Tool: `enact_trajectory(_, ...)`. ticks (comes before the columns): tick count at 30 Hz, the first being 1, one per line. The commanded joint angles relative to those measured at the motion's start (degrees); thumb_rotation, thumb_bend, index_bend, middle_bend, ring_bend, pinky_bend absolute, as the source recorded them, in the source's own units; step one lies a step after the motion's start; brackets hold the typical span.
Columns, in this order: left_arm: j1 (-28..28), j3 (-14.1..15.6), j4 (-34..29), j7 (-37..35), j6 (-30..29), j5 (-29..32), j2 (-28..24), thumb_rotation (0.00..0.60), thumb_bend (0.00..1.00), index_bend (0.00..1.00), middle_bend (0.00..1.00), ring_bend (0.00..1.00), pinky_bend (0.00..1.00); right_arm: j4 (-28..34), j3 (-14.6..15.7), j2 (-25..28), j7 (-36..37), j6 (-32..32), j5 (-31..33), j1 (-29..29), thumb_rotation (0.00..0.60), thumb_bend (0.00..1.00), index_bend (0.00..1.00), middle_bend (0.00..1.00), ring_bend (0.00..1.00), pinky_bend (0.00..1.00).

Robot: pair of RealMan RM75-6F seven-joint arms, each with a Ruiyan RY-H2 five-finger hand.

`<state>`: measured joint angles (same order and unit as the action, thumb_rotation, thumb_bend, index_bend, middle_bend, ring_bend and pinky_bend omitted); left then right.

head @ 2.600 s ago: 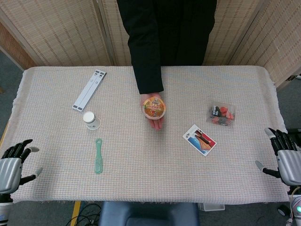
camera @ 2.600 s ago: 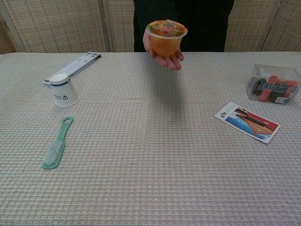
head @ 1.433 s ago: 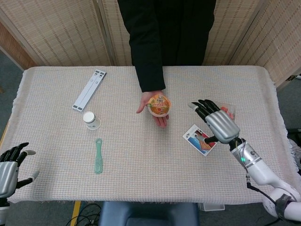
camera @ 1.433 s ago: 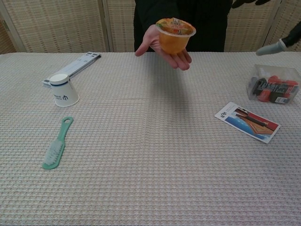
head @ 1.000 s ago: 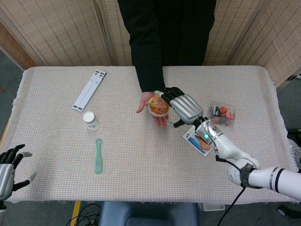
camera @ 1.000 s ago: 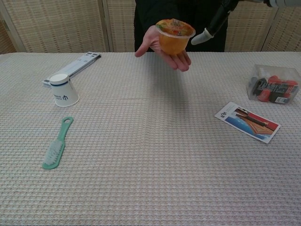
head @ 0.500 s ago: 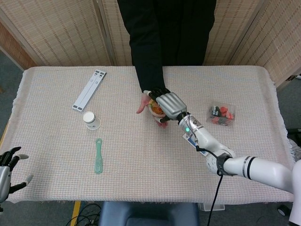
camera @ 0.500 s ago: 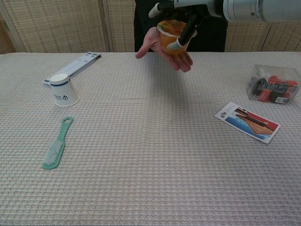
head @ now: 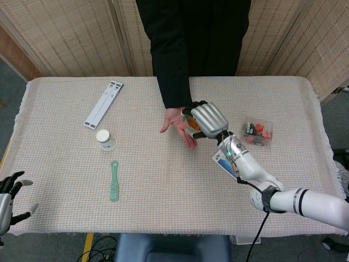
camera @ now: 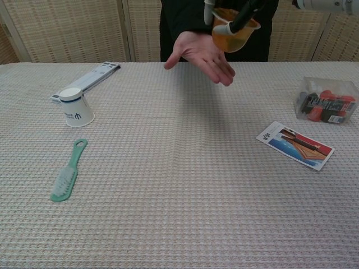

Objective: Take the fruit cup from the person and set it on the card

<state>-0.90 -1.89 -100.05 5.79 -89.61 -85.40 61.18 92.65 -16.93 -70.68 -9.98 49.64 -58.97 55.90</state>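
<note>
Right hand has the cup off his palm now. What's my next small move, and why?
Probably carry it toward your right and down. The right hand holds the orange fruit cup clear above the person's open palm, and the printed card lies flat on the table, bare, beside the clear plastic box.

The right hand point(head: 207, 120) has a ribbed silver-grey back and black fingers point(head: 192, 106); its white arm point(head: 305, 202) carries a green light and a black band. The left hand point(head: 6, 199) looks alike.
</note>
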Motion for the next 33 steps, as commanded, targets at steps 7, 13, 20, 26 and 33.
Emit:
enact_trajectory(7, -0.34, -0.19, -0.18, 0.42, 0.41, -0.18, 0.21, 0.6, 0.22, 0.37, 0.2, 0.2, 0.24, 4.08, 5.77, 8.58, 4.94, 2.9, -7.31, -9.09, 0.6, 0.58, 0.49, 0.41, 0.36, 0.66)
enact_trajectory(13, -0.62, -0.3, -0.64, 1.0, 0.49, -0.64, 0.3, 0.6, 0.22, 0.37, 0.2, 0.2, 0.24, -1.33, 8.64, 5.21, 6.76, -0.19, -8.0, -10.39, 0.6, 0.58, 0.49, 0.41, 0.36, 0.66)
enact_trajectory(20, -0.41, -0.24, -0.87, 1.29, 0.34, -0.51, 0.25, 0.6, 0.22, 0.37, 0.2, 0.2, 0.24, -11.69, 10.49, -3.79, 8.46, -4.6, -8.73, -9.59, 0.6, 0.57, 0.49, 0.41, 0.36, 0.66)
enact_trajectory(26, -0.04, -0.16, -0.66, 1.09, 0.2, -0.03, 0.22, 0.6, 0.22, 0.37, 0.2, 0.2, 0.24, -17.22, 10.85, -8.37, 9.82, -6.94, -8.93, -9.29, 0.6, 0.56, 0.49, 0.39, 0.36, 0.64)
enact_trajectory(33, -0.21, -0.11, -0.2, 0.82, 0.65, -0.07, 0.73, 0.6, 0.22, 0.37, 0.2, 0.2, 0.24, -19.34, 11.52, -10.37, 9.69, -7.45, -9.7, -9.88, 0.6, 0.52, 0.44, 0.34, 0.32, 0.48)
